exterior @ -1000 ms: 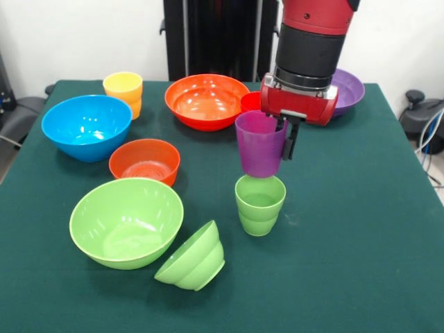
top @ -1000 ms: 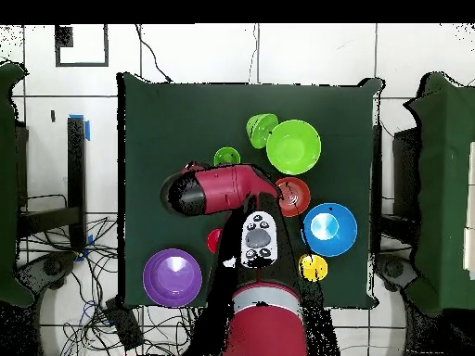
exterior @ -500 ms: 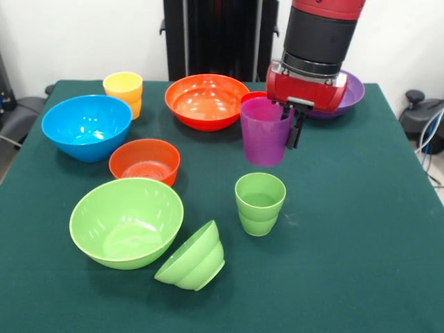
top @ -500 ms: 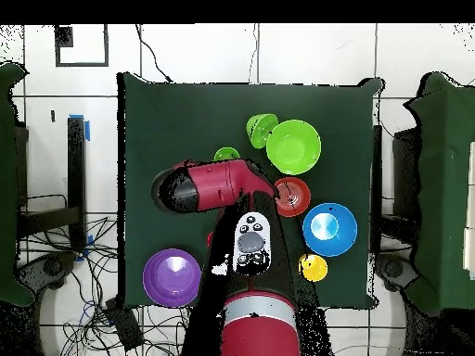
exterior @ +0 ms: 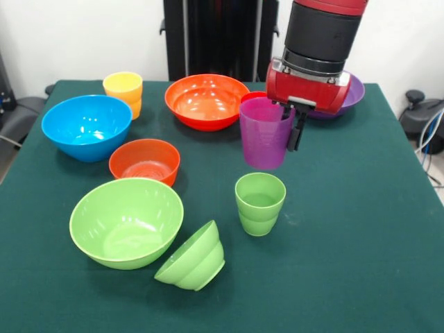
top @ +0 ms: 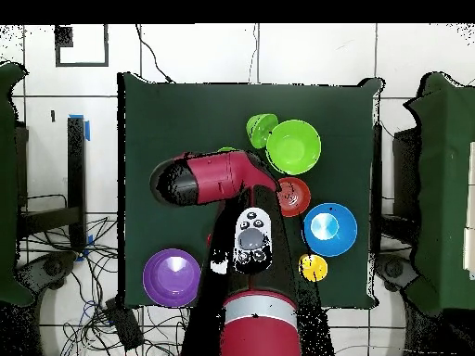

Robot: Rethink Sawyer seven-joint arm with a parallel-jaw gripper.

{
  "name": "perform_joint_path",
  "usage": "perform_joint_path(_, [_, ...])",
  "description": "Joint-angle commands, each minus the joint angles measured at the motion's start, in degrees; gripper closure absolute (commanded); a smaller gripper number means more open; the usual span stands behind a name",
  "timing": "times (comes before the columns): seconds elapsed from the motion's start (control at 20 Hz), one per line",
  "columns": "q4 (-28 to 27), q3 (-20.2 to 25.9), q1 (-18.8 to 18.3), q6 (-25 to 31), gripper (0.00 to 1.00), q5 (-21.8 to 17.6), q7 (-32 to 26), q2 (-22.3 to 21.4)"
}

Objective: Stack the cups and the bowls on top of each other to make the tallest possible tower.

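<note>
**Q:** What lies nearest the camera in the front view?

**A:** A small ribbed light-green bowl [exterior: 191,257], tipped on its side, touching or just beside the large light-green bowl [exterior: 126,221], which stands upright on the green table [exterior: 361,236]. To their right stands the light-green cup [exterior: 259,203], upright and alone.

**Q:** And the middle ground?

**A:** A small orange-red bowl [exterior: 144,161] sits behind the large green one; the blue bowl [exterior: 87,126] lies further back on the left. Above and slightly behind the green cup hangs the purple cup [exterior: 264,132], upright, mouth up, clear of the table and not touching the cup below.

**Q:** How is it held?

**A:** The gripper [exterior: 290,126] pinches the purple cup's right-hand wall at the rim, one dark finger [exterior: 295,132] visible outside; the jaws are closed on that wall.

**Q:** The far side?

**A:** The yellow cup [exterior: 123,91] at the left, the large orange bowl [exterior: 207,99] at centre, a red cup [exterior: 251,100] partly hidden behind the purple one, and the purple bowl [exterior: 349,94] behind the arm's red wrist. No tower stands as yet
</note>
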Motion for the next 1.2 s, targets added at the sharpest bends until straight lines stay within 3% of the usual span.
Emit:
perform_joint_path(0.05, [-3.85,3.54,-0.39,7.48,1.0,0.3,-1.44,1.64])
perform_joint_path(0.75, [-13.14,4.72,-1.62,12.27,1.0,0.22,-3.67,5.91])
perform_joint_path(1.2, [-16.12,4.86,-2.23,13.66,1.0,-0.27,-4.33,7.62])
